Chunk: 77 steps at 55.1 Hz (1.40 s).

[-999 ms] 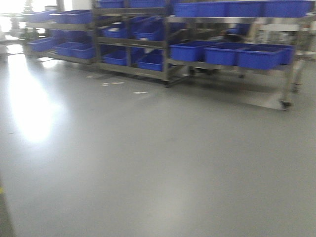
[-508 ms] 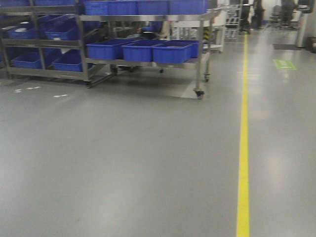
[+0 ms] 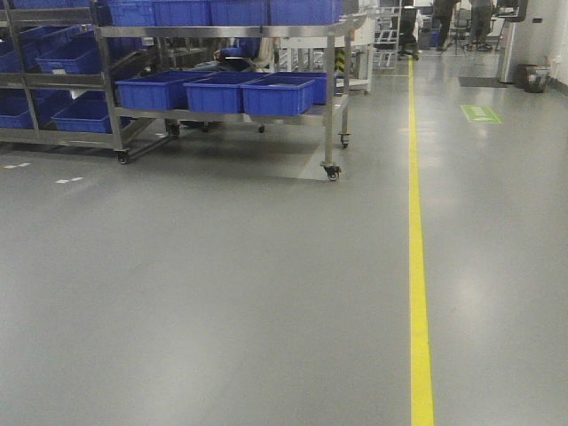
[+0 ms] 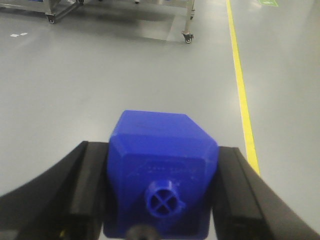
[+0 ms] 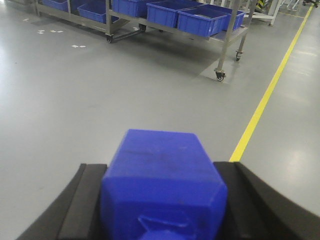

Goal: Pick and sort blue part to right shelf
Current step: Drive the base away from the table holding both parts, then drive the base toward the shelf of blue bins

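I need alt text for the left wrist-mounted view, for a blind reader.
The left gripper holds a blue part between its black fingers, cap knob facing the camera. Beyond it are grey floor, a yellow floor line and castor wheels of a rack.

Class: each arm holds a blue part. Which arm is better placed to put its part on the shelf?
Neither. The left end effector grips one blue part, the right end effector its twin; the shelf stands ahead-left across bare floor, beyond either arm, so the base must drive first.
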{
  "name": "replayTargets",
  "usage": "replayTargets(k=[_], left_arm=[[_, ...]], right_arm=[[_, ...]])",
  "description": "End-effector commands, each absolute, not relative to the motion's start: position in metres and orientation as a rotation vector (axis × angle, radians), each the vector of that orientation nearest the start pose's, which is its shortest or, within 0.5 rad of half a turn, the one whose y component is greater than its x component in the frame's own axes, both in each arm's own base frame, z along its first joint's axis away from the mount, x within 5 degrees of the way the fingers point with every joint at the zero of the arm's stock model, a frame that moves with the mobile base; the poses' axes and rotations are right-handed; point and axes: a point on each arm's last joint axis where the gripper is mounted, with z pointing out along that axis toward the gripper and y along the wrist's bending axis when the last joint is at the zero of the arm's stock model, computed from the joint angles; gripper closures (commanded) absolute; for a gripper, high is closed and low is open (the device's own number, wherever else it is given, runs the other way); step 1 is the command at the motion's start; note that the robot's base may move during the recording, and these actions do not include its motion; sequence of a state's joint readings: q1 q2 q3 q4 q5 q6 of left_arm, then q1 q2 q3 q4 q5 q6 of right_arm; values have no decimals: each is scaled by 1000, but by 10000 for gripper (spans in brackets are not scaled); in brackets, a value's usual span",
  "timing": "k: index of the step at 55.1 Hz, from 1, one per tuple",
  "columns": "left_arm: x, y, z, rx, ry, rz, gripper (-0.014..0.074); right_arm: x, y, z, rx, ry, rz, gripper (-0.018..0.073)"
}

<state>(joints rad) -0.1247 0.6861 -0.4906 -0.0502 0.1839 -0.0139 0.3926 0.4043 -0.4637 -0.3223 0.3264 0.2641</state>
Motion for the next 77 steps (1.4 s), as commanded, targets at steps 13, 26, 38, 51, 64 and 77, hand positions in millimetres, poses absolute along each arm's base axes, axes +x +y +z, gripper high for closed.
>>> replayTargets(k=[13,26,38,51,64,77], left_arm=[[146,-20,319,60,1742,-150,263],[146,-20,319,60,1744,-150,263],[146,-20,319,60,1744,-150,263],[146,-20,319,60,1742,-150,263],[146,-20,319,60,1742,-150,263],[146,-20,319,60,1742,-150,263]], right_arm=[[86,28,331,-319,1591,177,437],[86,28,331,-319,1591,177,437],[86,28,331,-319,1591,177,437],[86,28,331,-319,1592,177,437],[86,28,331,-319,1593,177,437],[86,28,331,-319,1594,176,437]])
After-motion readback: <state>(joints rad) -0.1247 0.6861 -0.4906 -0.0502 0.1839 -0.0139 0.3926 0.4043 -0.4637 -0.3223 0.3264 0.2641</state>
